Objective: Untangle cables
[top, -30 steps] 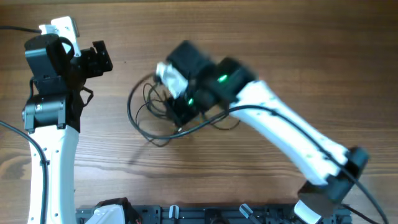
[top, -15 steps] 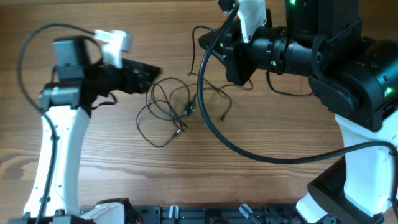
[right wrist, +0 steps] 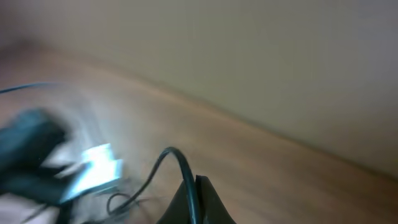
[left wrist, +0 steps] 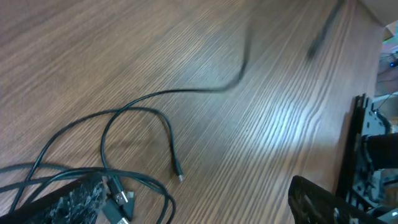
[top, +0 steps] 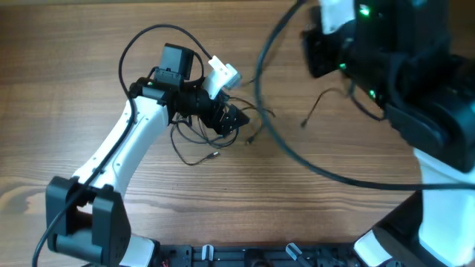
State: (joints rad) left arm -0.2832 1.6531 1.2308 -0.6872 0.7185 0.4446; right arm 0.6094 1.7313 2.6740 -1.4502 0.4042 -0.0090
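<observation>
**Left end effector open at the cable bundle; right one too blurred to read**

At the lower left of the overhead view, the left arm (top: 122, 159) rose from its base and reached diagonally across the wooden desk (top: 82, 67). Its own thick wire (top: 137, 41) looped above the wrist.

The left end effector (top: 228, 120) sat at the right-hand edge of the cables (top: 194, 135), with its jaws wide apart. In the left wrist view, one textured finger (left wrist: 65, 202) hung well above the piled cords at the lower left. The other finger (left wrist: 320, 198) stood well apart at the lower right. A small plug end (left wrist: 180, 178) rested on the bare wood between them.

The cables lay just left of the desk's middle as loose black loops, under and beside that end effector. One stray cord (top: 320, 98) stretched away to the right, towards the right arm (top: 415, 89).

That arm hung close to the overhead camera and hid the upper right corner. Its heavy black wire (top: 297, 157) swept in an arc across the view to the right of the bundle. A black rail (top: 245, 256) ran along the near edge.

The right wrist view was badly smeared. It showed the right end effector (right wrist: 196, 202) only as a dark finger shape with a thin cord arching beside it. I could not tell whether its jaws were apart or together.
</observation>
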